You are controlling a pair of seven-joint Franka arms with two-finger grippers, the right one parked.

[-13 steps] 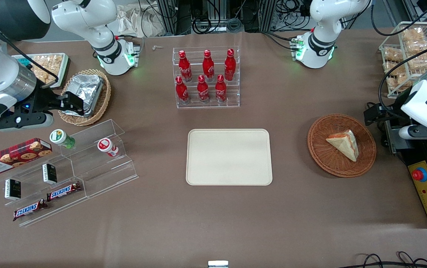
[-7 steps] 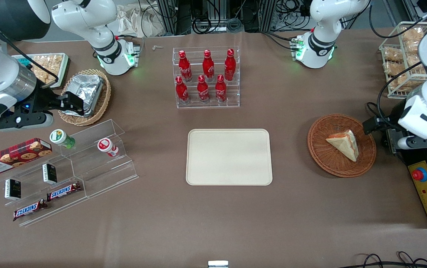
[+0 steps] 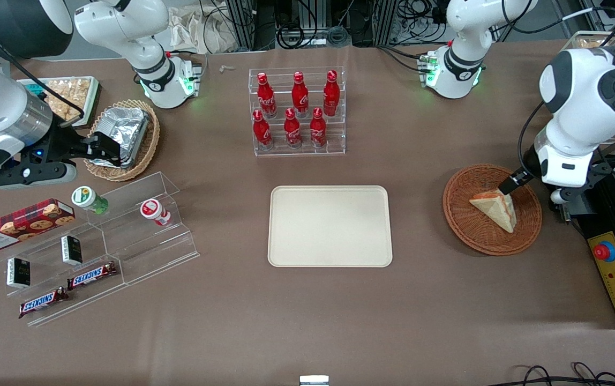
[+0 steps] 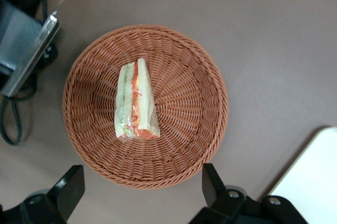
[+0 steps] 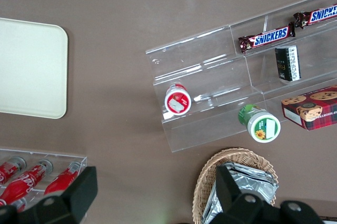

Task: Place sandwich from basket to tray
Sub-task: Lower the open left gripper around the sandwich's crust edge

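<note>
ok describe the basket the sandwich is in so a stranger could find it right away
Start at the cream tray mid-table and look toward the working arm's end. The basket there is round, shallow, reddish-brown wicker holding the wedge sandwich, with the open gripper above it. The other basket is lighter tan and holds a foil container.

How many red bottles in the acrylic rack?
6: three on the upper step, three on the lower step. None look hidden. The gripper hangs open above the basket, which holds the sandwich.
</note>
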